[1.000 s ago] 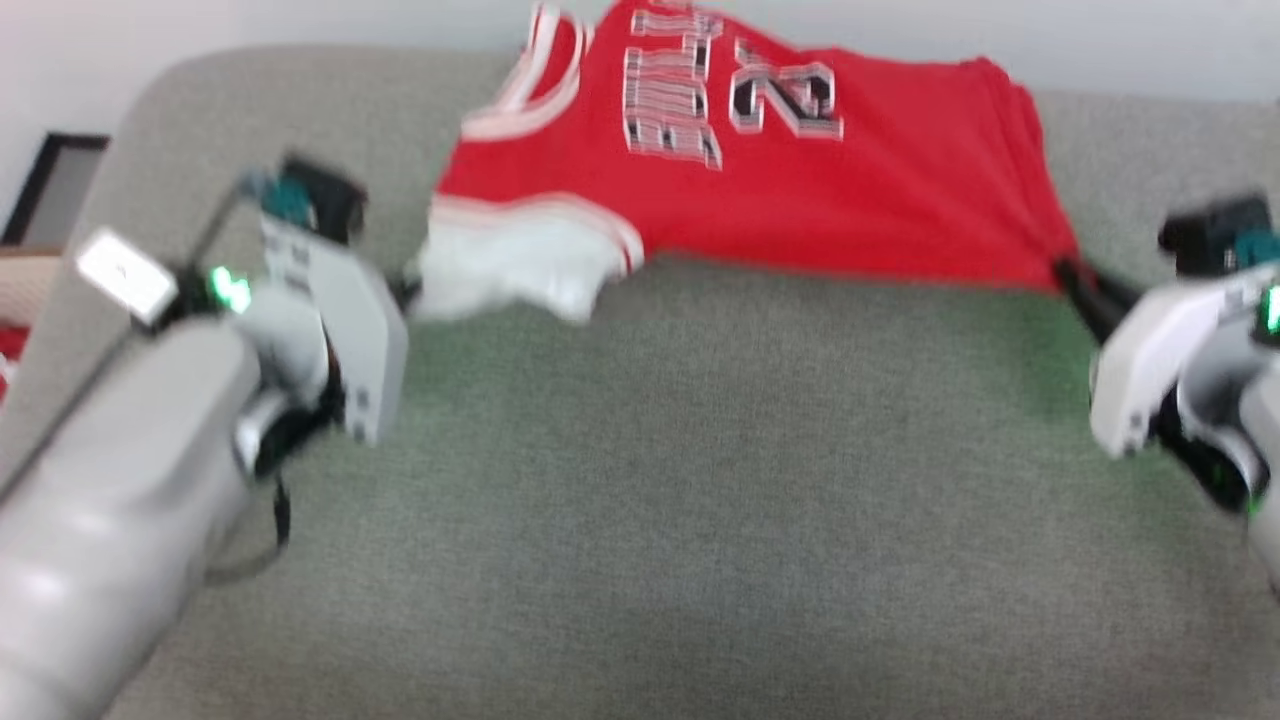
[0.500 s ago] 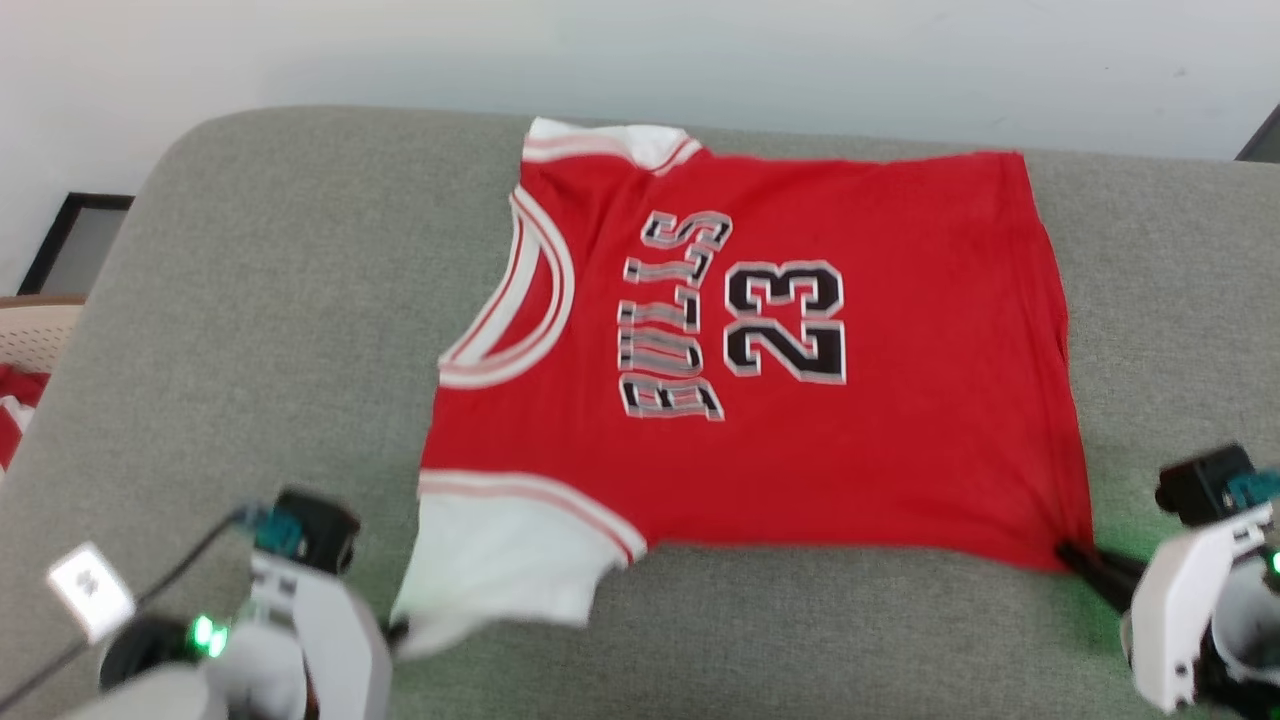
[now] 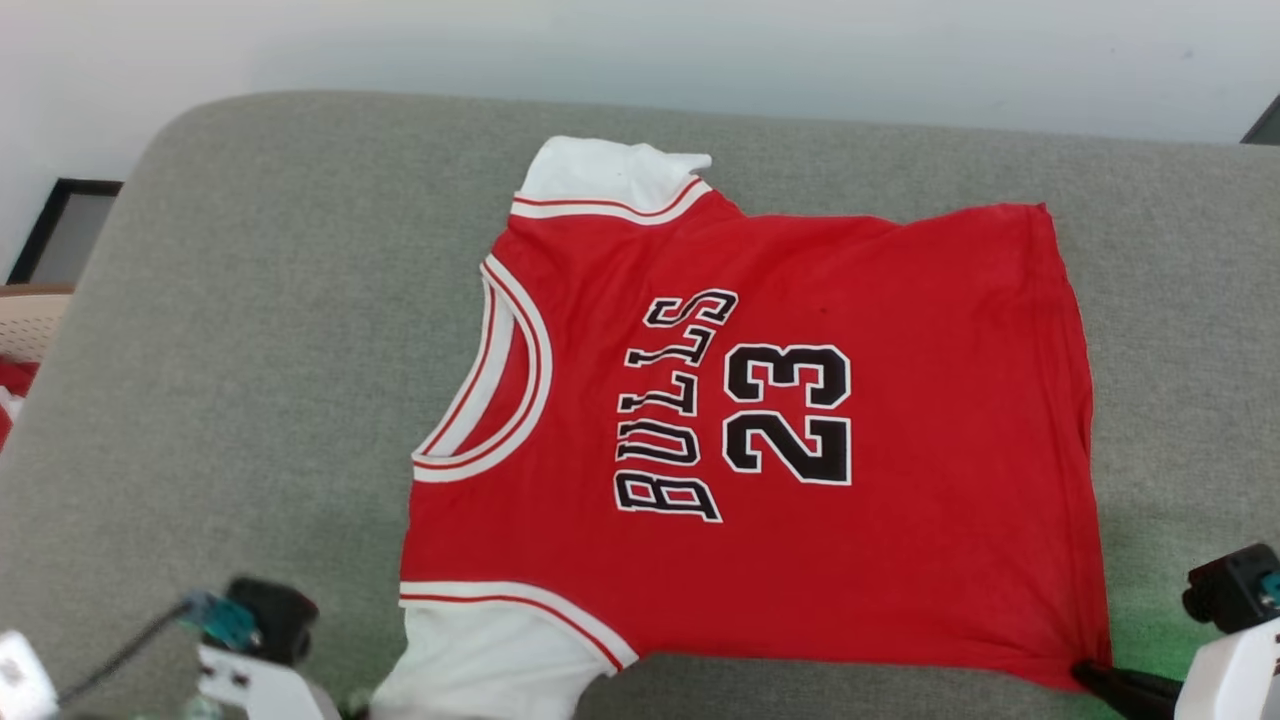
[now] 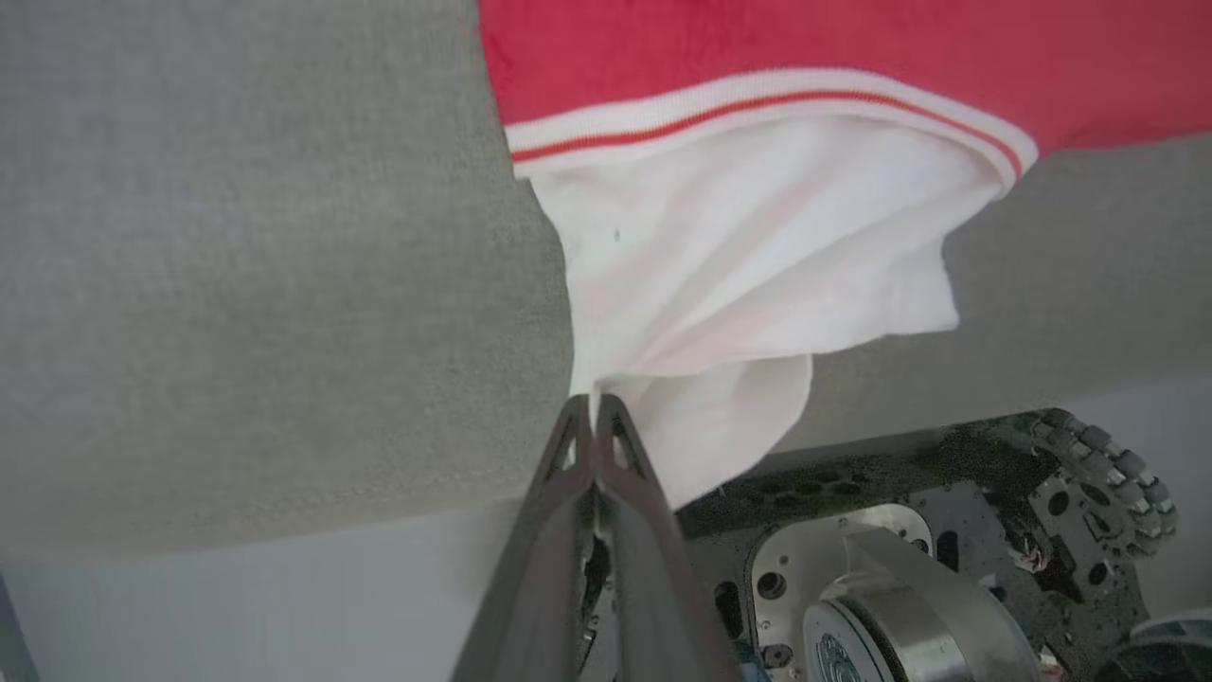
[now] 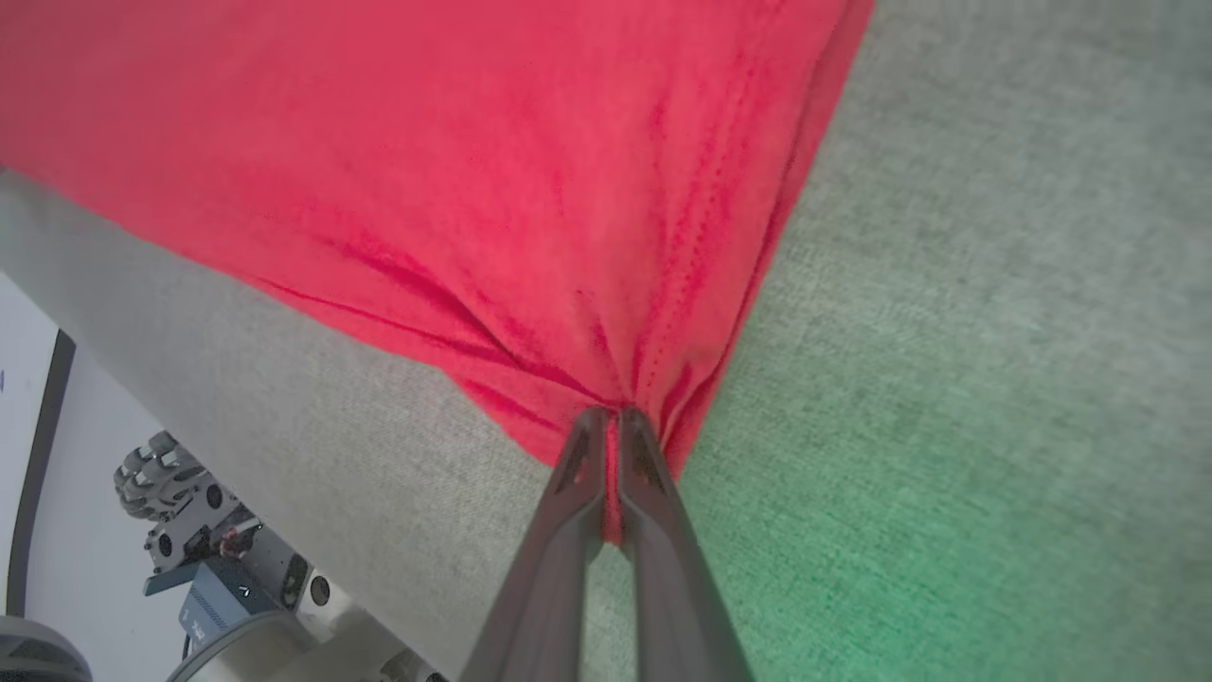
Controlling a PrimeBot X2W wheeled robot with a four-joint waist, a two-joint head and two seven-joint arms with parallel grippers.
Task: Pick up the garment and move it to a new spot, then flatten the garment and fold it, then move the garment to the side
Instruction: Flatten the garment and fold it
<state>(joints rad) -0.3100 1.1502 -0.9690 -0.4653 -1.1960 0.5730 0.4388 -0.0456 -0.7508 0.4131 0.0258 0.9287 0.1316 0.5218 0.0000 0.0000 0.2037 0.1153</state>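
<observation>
Left tool (image 4: 595, 405), right tool (image 5: 615, 414) clamped on garment (image 3: 900, 330); grey cushion (image 3: 250, 300) beneath, white wall (image 3: 700, 45) behind.

The tabletop (image 3: 250, 300) is covered in grey woven fabric, and its far left corner is rounded. A red shirt (image 3: 900, 350) lies spread flat on it, printed side up, collar to the left and hem to the right. Its near white sleeve reaches past the near edge.

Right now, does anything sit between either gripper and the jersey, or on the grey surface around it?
Nothing visible does. The left gripper is shut on the white sleeve of the garment, the right gripper on its red hem corner; grey surface lies around it.
</observation>
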